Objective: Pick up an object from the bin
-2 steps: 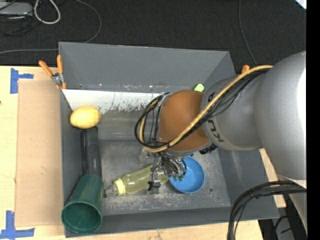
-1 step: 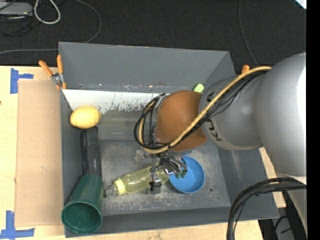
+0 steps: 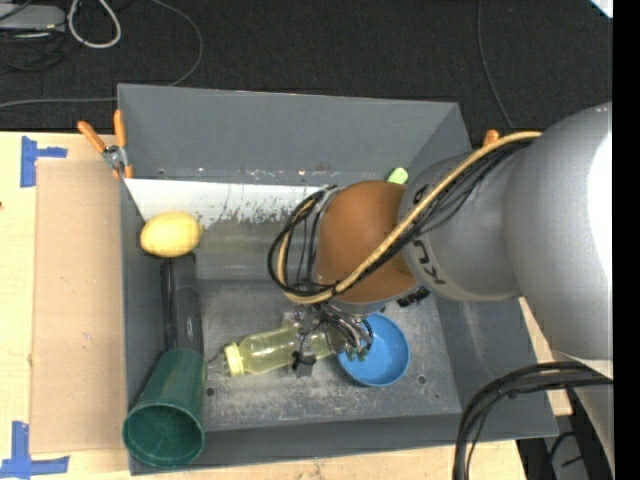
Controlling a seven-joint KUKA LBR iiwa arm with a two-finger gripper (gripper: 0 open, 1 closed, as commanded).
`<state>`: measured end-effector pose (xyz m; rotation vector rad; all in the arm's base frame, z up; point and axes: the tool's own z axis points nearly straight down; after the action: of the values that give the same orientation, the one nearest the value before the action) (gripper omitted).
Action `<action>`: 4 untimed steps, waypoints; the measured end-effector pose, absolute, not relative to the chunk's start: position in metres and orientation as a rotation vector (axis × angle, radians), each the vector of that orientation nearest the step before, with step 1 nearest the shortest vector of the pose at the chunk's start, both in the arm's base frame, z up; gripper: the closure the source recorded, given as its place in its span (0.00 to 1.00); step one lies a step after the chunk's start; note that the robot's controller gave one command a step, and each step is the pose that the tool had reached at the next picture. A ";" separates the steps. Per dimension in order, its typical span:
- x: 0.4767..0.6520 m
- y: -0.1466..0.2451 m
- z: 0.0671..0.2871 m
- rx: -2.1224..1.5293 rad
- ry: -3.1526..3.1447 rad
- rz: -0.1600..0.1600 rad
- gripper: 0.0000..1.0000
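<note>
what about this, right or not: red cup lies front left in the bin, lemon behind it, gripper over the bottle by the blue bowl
Not quite: the camera view shows the cup is dark green, not red. The rest holds: it lies front left in the bin, lemon behind it, gripper over the bottle by the blue bowl.

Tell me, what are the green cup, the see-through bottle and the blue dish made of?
The green cup looks like smooth plastic: even colour, dull shine. The bottle seems to be clear, yellowish plastic, since you can see through it; glass is possible. The blue dish looks like glossy plastic, bright and evenly coloured.
</note>
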<state>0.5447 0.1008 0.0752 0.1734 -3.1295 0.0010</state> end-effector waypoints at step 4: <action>0.544 0.101 0.111 0.166 -3.126 0.001 1.00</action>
<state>0.5438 0.1006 0.1113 0.1658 -3.1261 0.0008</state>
